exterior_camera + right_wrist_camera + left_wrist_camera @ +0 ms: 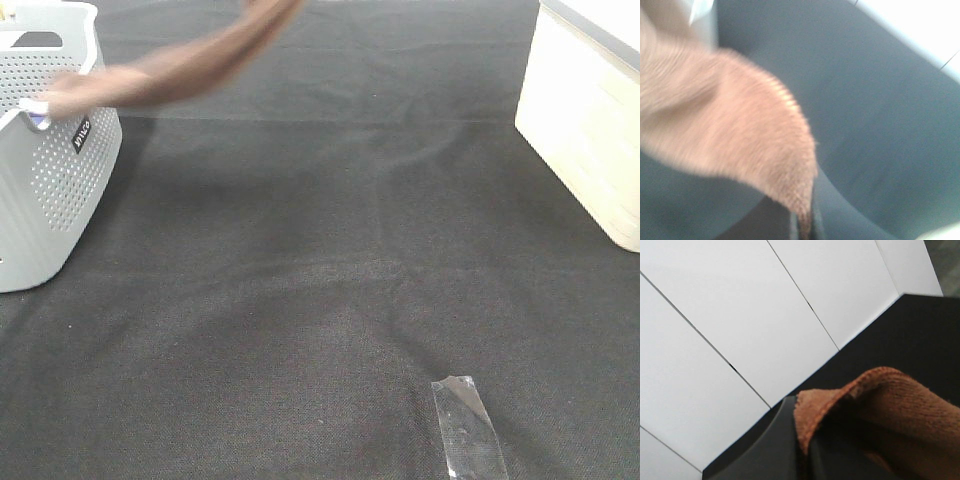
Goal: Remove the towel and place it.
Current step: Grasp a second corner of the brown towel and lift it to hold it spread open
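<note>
Neither arm shows in the high view. The towel (170, 65) is blurred there, a brown band slanting from the top edge down to the rim of the grey basket (50, 190); whether it touches the rim is unclear. The basket is cut off at the left and its inside is mostly hidden. The left gripper (807, 445) is clamped on the towel's hemmed edge. The right gripper (804, 225), barely visible, pinches a blurred fold. A cream box (585, 130) is cropped at the right. A tape strip (468, 428) lies near the front edge. A wide stretch of black mat (320, 270) separates basket and box.
</note>
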Action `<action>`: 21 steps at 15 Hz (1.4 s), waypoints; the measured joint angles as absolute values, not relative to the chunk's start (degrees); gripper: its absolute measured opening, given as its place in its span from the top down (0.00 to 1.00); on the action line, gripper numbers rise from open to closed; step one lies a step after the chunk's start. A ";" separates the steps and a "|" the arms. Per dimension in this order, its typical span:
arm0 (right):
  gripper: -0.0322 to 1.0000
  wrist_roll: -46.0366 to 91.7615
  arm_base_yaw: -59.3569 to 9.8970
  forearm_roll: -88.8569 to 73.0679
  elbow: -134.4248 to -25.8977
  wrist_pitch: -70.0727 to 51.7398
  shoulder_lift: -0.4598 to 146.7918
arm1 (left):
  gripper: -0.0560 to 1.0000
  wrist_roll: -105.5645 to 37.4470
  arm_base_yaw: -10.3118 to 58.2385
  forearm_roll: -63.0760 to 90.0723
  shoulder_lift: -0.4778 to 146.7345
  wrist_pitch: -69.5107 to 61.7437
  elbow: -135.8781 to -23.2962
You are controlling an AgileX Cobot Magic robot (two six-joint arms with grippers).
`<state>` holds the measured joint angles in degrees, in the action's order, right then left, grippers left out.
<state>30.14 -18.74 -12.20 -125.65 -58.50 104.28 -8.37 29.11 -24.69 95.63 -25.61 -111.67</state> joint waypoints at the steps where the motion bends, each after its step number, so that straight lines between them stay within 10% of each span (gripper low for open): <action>1: 0.96 30.14 -18.74 -11.97 -128.40 -58.38 104.68 | 0.95 -7.85 27.96 -24.69 96.14 -21.94 -111.67; 21: 0.96 30.71 -18.74 -7.45 -130.23 -23.49 110.75 | 0.95 -8.71 17.30 -26.87 103.99 7.62 -111.67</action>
